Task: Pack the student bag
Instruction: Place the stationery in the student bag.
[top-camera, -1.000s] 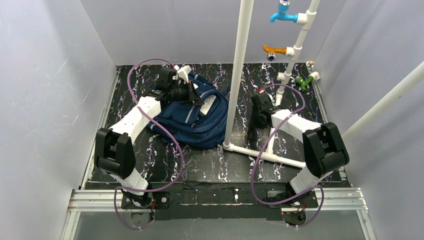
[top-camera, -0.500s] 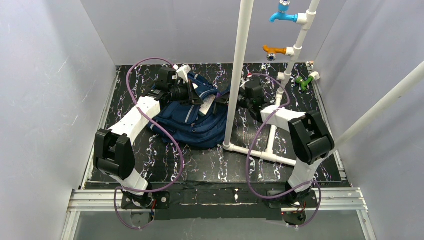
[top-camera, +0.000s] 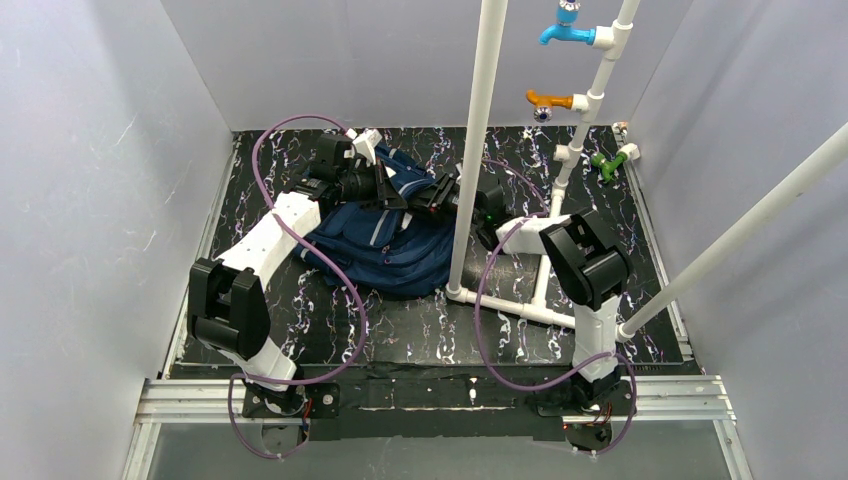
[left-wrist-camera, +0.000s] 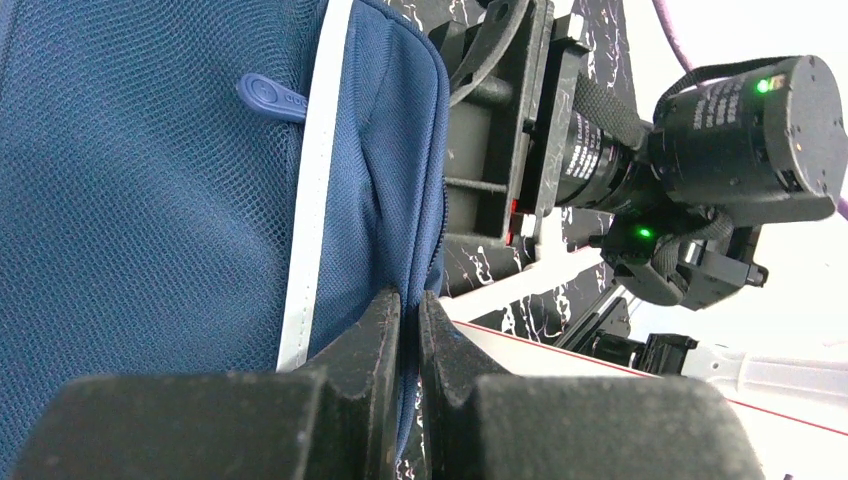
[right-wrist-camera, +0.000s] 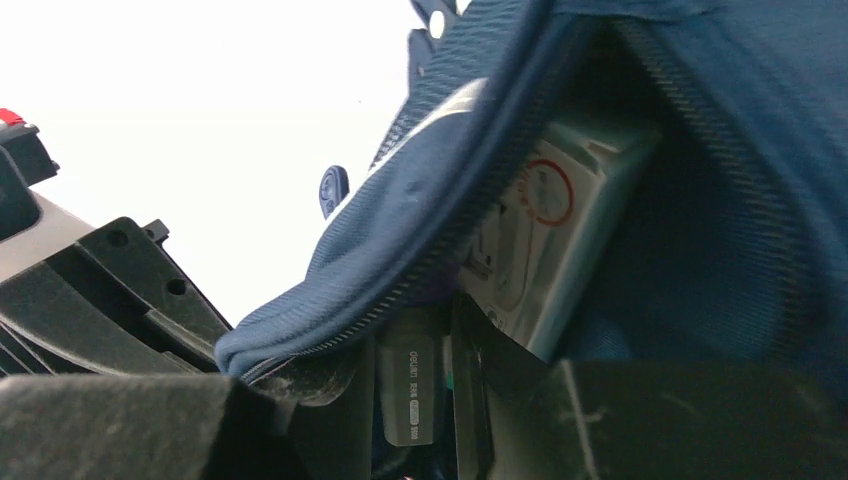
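We saw the bag on the desk, just left of the pipe. Our left pincer pinched its rim. A black item sat in the right pincer, whether clamped we couldn't tell. A slipping rim could close the mouth, blocking it.

"What's carrying it all?"
"A black marbled tabletop, veined white and purple."
"And on it?"
"A navy blue fabric backpack, with a white plastic pipe frame standing just beside."
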